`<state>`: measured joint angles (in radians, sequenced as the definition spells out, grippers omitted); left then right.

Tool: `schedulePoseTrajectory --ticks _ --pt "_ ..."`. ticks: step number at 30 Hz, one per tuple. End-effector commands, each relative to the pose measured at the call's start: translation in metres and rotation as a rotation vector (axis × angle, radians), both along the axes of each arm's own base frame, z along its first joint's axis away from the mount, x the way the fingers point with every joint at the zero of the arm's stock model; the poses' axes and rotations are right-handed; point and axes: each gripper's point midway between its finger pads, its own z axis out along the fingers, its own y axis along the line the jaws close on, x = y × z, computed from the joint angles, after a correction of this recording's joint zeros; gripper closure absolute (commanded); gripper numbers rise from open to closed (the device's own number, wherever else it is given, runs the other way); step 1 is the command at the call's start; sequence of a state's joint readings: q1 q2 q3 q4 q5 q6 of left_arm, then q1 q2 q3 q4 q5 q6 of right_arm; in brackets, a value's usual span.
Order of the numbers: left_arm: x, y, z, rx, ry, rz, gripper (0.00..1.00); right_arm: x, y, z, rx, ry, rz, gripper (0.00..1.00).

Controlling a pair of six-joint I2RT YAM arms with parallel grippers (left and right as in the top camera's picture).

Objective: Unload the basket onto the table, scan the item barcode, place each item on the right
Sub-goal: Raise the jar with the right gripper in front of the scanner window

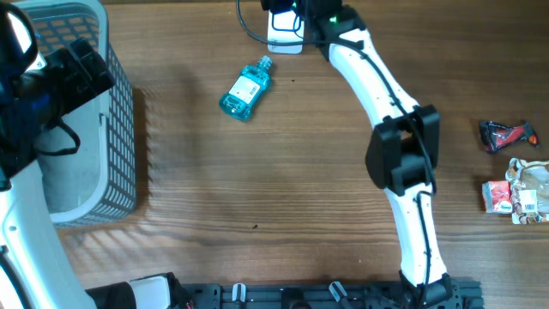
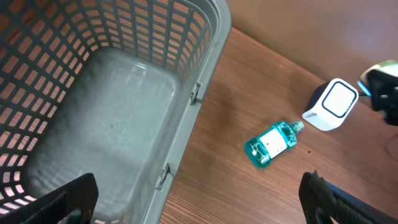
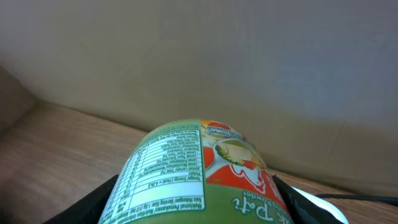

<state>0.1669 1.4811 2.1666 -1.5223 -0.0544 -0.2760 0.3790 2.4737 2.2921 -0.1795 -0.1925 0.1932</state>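
Green tub [image 3: 186, 168] with a nutrition panel and red-and-white artwork is clamped in the right gripper [image 3: 199, 208]: jaws part-closed, one dark finger [image 3: 102, 202] on each flank of the tub, which lies on its side between them. Tub sits right over the white barcode scanner [image 1: 286, 39]; in the right wrist view the scanner's lit white edge shows just beneath and beside the tub. I can't make out a barcode on the visible face, only the nutrition text. A black cable [image 1: 246, 26] runs off from the scanner at the far table edge. Left gripper [image 2: 205, 205] is spread fully wide with nothing in it, hovering above the grey plastic mesh basket [image 1: 120, 112], which stands well apart from the scanner on the left-arm side; nothing shows inside the basket. A teal mouthwash bottle [image 1: 246, 90] lies flat on the wooden table [image 1: 257, 189] near the scanner, between it and the basket, cap end pointing toward the scanner, not touching it. Well away from the scanner on the right-arm side lie a dark red-and-black packet [image 1: 506, 135] and, just beside that, a cluster of crumpled snack wrappers [image 1: 519, 193].
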Motion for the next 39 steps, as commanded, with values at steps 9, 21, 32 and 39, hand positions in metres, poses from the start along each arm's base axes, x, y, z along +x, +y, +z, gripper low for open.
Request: schedulePoseTrajectory --ticks 9,21,32,39 --pt "0.0 0.002 0.003 -0.003 -0.009 0.006 0.0 0.034 -0.015 -0.045 -0.031 -0.083 -0.098 0.51" --pt "0.0 0.002 0.003 -0.003 -0.009 0.006 0.0 0.043 -0.026 -0.075 -0.054 -0.07 -0.132 0.53" --pt "0.0 0.002 0.003 -0.003 -0.009 0.006 0.0 0.047 -0.022 -0.067 -0.025 -0.118 -0.114 0.53" --pt "0.0 0.002 0.003 -0.003 -0.009 0.006 0.0 0.053 -0.028 -0.055 -0.014 -0.171 -0.16 0.52"
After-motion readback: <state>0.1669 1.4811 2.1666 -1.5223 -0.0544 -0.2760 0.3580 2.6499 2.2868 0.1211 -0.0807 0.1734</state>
